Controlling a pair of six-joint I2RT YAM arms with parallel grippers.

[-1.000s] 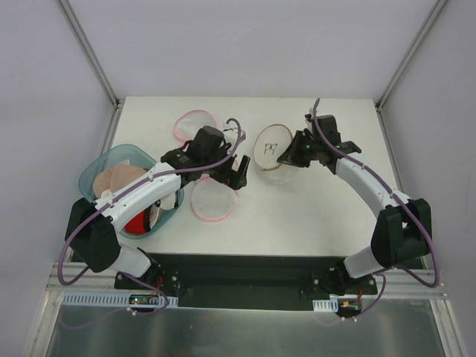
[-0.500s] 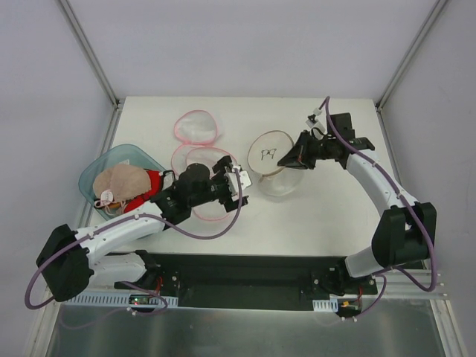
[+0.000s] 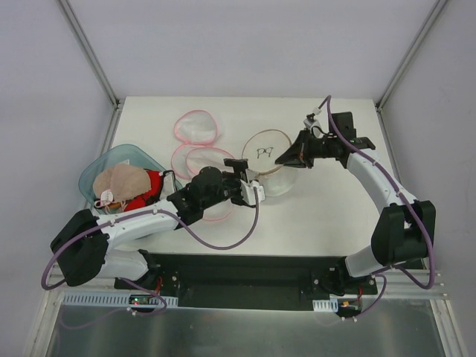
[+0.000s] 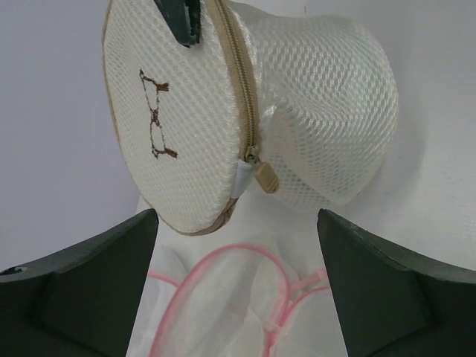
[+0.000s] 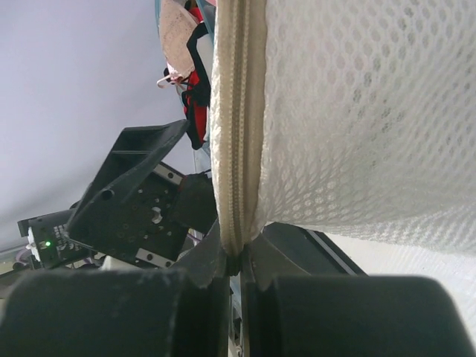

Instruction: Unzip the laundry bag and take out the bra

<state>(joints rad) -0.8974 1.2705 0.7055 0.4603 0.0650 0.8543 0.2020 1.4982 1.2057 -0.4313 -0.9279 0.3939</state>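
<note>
The cream mesh laundry bag (image 3: 266, 155) with tan zip trim and a small dark logo is held tilted up off the table; it also shows in the left wrist view (image 4: 186, 126). My right gripper (image 3: 291, 157) is shut on its zipped rim (image 5: 236, 149). The tan zip pull (image 4: 264, 175) hangs at the bag's near edge, zip closed. My left gripper (image 3: 251, 184) is open, just in front of and below the bag, its fingers (image 4: 89, 282) wide apart either side of the pull, not touching. The bra is hidden.
Pink-rimmed round mesh pouches (image 3: 195, 158) lie on the table at the back (image 3: 196, 125) and under my left arm, also in the left wrist view (image 4: 245, 297). A teal tub (image 3: 100, 167) at the left holds a peach-beige cloth (image 3: 123, 182) and a red item (image 3: 151, 182).
My left arm swung from the pink pouches toward the laundry bag and now faces its zip pull. My right gripper lifted and tilted the bag up by its rim.
</note>
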